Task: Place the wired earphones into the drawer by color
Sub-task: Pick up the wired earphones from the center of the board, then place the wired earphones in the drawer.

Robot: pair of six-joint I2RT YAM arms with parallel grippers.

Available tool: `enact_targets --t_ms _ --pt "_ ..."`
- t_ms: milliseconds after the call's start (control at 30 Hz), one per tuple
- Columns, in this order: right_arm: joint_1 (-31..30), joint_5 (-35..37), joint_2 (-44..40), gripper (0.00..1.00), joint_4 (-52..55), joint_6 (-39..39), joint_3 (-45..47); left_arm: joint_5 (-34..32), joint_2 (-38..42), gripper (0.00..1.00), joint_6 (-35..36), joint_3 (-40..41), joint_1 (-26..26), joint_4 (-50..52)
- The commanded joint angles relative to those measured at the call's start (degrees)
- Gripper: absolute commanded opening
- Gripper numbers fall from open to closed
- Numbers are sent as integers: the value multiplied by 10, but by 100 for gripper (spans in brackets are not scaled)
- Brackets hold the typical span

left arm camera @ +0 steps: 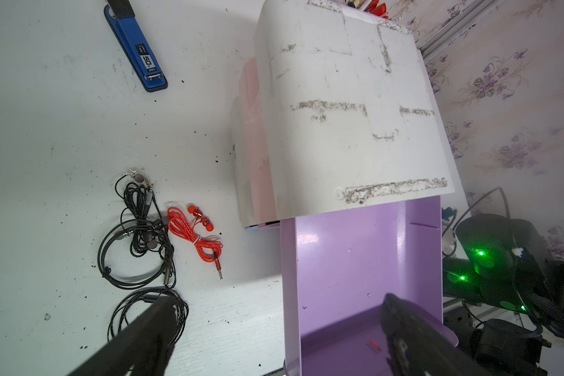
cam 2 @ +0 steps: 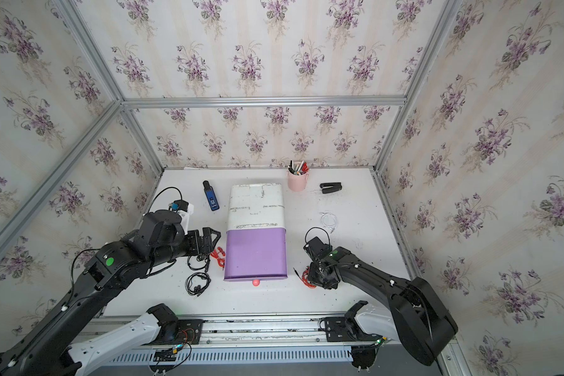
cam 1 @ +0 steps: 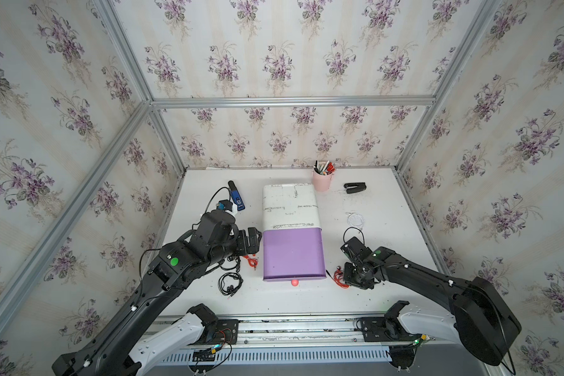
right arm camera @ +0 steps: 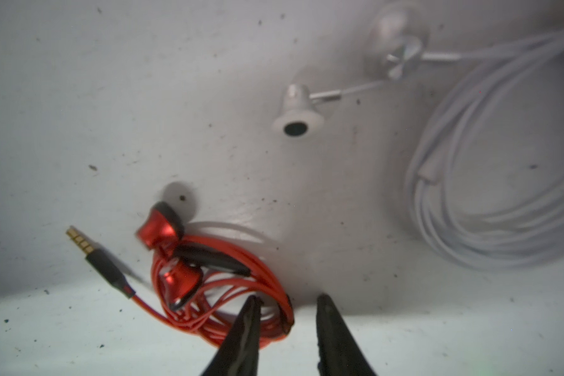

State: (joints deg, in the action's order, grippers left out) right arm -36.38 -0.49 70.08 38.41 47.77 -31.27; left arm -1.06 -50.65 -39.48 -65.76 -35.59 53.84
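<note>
Note right pincer (right arm camera: 287, 297) part-spread astride the bound edge of the red earphones (right arm camera: 183, 280), not yet pinching; coil flat on the worktop (right arm camera: 111, 97). Treat as probably light, limp, springy: grip across the bundled strands, never one loop. Note left pincer (left arm camera: 277, 299) spread wide, empty.

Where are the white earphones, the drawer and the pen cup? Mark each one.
white earphones (right arm camera: 302, 112), in the right wrist view, on an earbud.
drawer (cam 1: 293, 254), in a top view, on its bare purple floor.
pen cup (cam 1: 323, 184), in a top view, on its pink wall.
</note>
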Motion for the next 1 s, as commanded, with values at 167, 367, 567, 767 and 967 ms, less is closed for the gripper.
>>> enact_targets --t_ms 167,367,567,767,967 --pt "-1 19 -10 3 -1 -3 3 10 10 100 7 24 16 -1" --pt "1 69 -80 0 104 -19 -78 10 30 100 13 40 32 10" --pt "6 104 -125 0 223 -38 -213 17 54 100 7 65 57 20" --pt "6 95 -121 0 281 -64 -379 30 68 100 -12 102 76 18" --pt "-64 13 -91 0 206 -51 -463 37 61 100 -33 143 84 -7"
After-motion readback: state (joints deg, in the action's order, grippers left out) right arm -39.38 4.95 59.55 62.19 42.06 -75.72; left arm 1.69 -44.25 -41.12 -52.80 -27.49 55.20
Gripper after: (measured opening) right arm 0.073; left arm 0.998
